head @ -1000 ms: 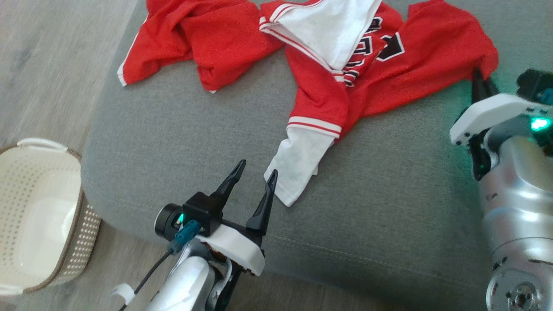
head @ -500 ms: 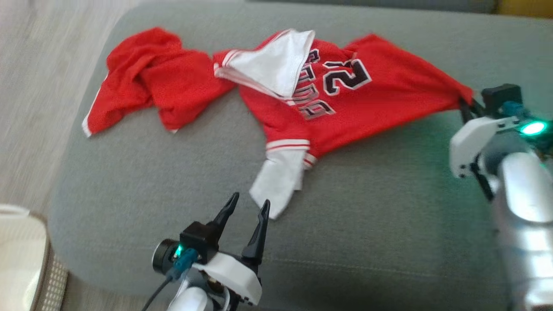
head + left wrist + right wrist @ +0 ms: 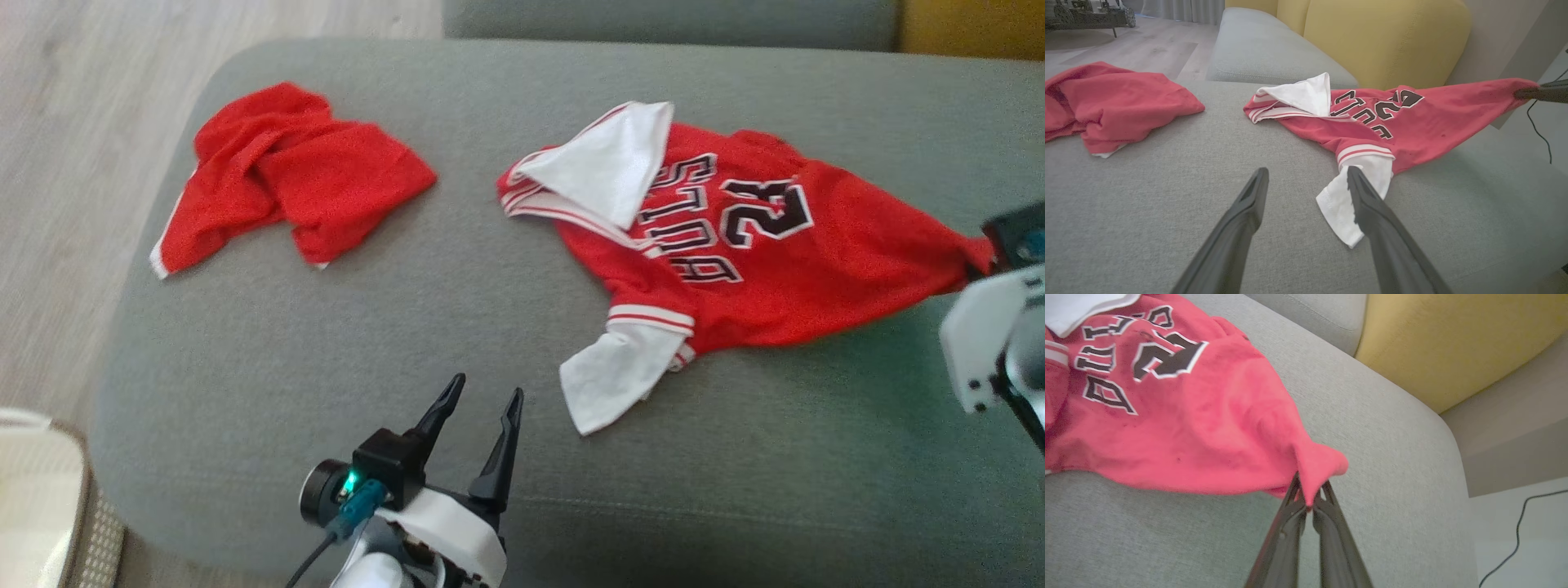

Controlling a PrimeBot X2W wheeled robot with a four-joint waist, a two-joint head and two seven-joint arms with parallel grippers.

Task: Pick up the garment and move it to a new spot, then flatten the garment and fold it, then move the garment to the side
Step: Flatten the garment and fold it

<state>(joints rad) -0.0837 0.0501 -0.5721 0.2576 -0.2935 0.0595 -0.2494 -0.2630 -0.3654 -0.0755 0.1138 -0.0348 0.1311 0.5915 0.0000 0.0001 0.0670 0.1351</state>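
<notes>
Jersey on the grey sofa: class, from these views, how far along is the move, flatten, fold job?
Done: the right jaws are shut on a corner of the jersey. In hand: that corner is raised, the rest lying on the sofa. Left: flattening, as a white flap lies folded over; folding; setting aside. The left jaws stand open, empty.

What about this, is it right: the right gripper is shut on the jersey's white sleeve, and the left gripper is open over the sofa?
No: the right wrist view shows the right gripper shut on a red corner of the jersey, not its white sleeve. The left gripper is open over the sofa.
</notes>
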